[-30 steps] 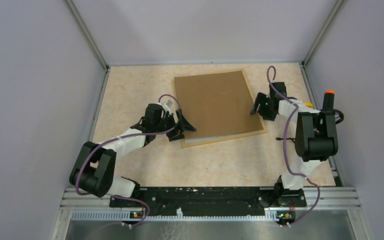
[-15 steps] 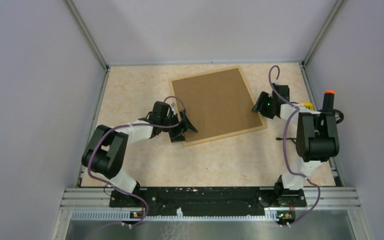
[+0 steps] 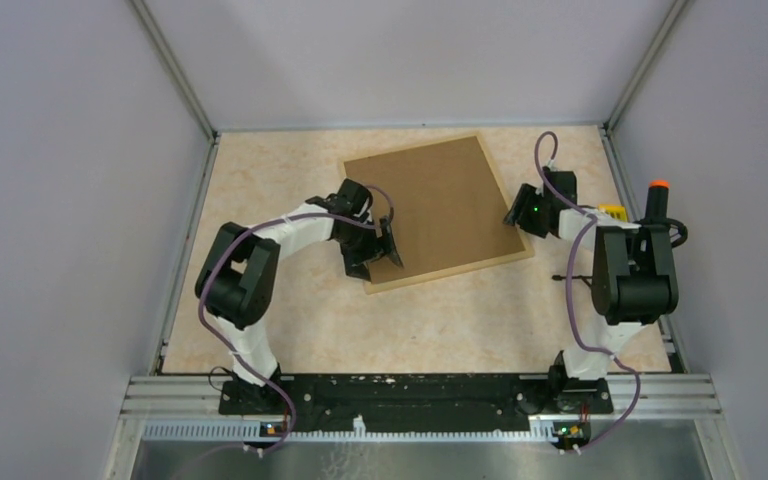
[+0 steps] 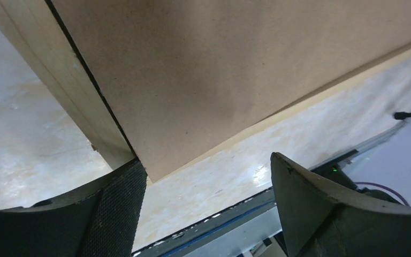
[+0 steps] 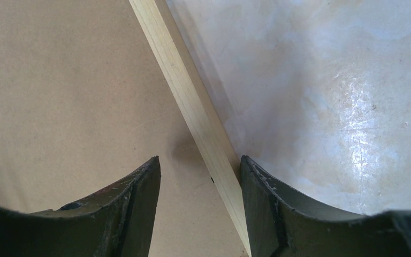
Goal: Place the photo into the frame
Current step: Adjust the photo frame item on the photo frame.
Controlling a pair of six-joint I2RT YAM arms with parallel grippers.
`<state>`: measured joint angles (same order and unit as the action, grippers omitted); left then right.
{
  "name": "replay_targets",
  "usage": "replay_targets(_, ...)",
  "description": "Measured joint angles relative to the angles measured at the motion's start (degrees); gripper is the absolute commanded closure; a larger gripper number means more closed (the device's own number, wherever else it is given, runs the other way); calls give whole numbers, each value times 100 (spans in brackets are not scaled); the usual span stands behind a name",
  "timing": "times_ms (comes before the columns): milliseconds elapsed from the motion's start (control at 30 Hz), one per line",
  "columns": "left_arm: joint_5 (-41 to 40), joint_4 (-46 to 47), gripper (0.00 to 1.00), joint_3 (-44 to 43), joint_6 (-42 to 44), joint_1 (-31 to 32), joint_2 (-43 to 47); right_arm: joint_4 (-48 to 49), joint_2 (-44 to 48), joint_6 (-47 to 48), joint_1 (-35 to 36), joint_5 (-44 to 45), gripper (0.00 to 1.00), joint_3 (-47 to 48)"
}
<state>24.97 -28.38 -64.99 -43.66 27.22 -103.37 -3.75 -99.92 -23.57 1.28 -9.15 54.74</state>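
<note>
i am looking down at a flat table (image 3: pixel 290 330) with a pale, cream, blotchy top. plain grey walls stand on three sides, and a metal rail (image 3: pixel 410 395) runs along the near edge where my two arms are bolted. the frame (image 3: pixel 450 273) lies flat in the back middle of the table, with the brown backing board (image 3: pixel 430 210) facing up and filling it. from the top its sides look almost the same length, so i cannot tell which way is the long one. it is turned a bit: the near left corner sits closest to the arms, and the near edge slants away toward the right. the top view shows the whole frame and both arms, but not the fingers clearly. the left wrist view shows the left gripper (image 4: pixel 206 160) stretched wide and holding nothing. the frame's (image 4: pixel 77 101) near left corner sits just beside one dark finger pad (image 4: pixel 118 209). the right wrist view shows the right gripper (image 5: pixel 199 159) about half wide over the frame's right side. the thin light wood strip (image 5: pixel 184 85) runs through the gap between its fingers, with board on one side and shiny table on the other. i cannot tell if those fingers touch the wood. a black thing with an orange tip (image 3: pixel 658 185) stands by the right wall.
</note>
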Motion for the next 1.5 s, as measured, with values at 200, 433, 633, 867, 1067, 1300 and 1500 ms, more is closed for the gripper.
replay_targets(200, -601, -1287, 11, -1082, 278, 297, -688, 20, 4, 0, 7, 20, 46, -13)
replay_targets(433, -686, -2317, 8, -2022, 564, 365, -1456, 98, 22, 0, 9, 22, 46, -66)
replay_targets(633, -577, -3064, 6, -2682, 970, 365, -1971, 96, 28, 59, 9, 28, 46, -72)
replay_targets(867, -1316, -3300, 7, -2861, 1143, 697, -1875, 72, 33, 151, 9, -35, 45, -72)
replay_targets(1067, -2396, -3331, 7, -2804, 1773, 1119, -1788, -162, 96, 175, 103, -133, 40, -35)
replay_targets(1300, -2455, -3161, 2, -2516, 2103, 1082, -1596, -951, 181, 260, 236, -33, 37, 184)
replay_targets(1500, -2179, -2271, 2, -1589, 2157, 905, -817, -1440, 236, 269, 275, -37, 35, 247)
